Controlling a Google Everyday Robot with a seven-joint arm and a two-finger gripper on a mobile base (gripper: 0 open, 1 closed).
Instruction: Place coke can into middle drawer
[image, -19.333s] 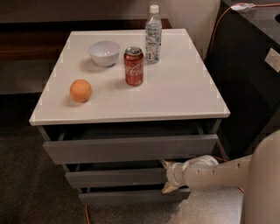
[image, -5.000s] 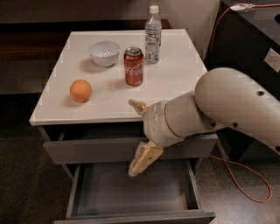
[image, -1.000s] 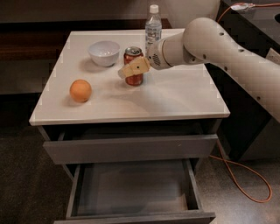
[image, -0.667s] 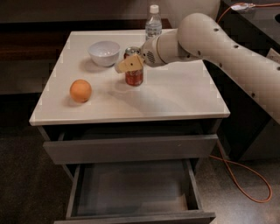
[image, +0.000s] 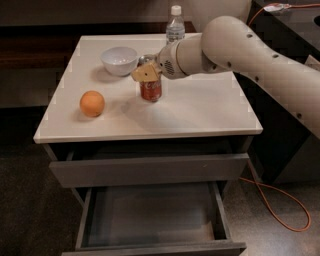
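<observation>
Gripper (image: 146, 73): at the top of the coke can (image: 150, 91), covering its upper part; whether it grasps the can cannot be told. Coke can: upright on white cabinet top (image: 200, 110), between white bowl (image: 119, 60) and water bottle (image: 175, 25). Orange (image: 92, 103): front left. Middle drawer (image: 150, 215): pulled out.

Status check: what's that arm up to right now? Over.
Gripper at top of coke can. Can upright on tabletop, not lifted. Middle drawer open. Bowl, bottle nearby, clear of can.
</observation>
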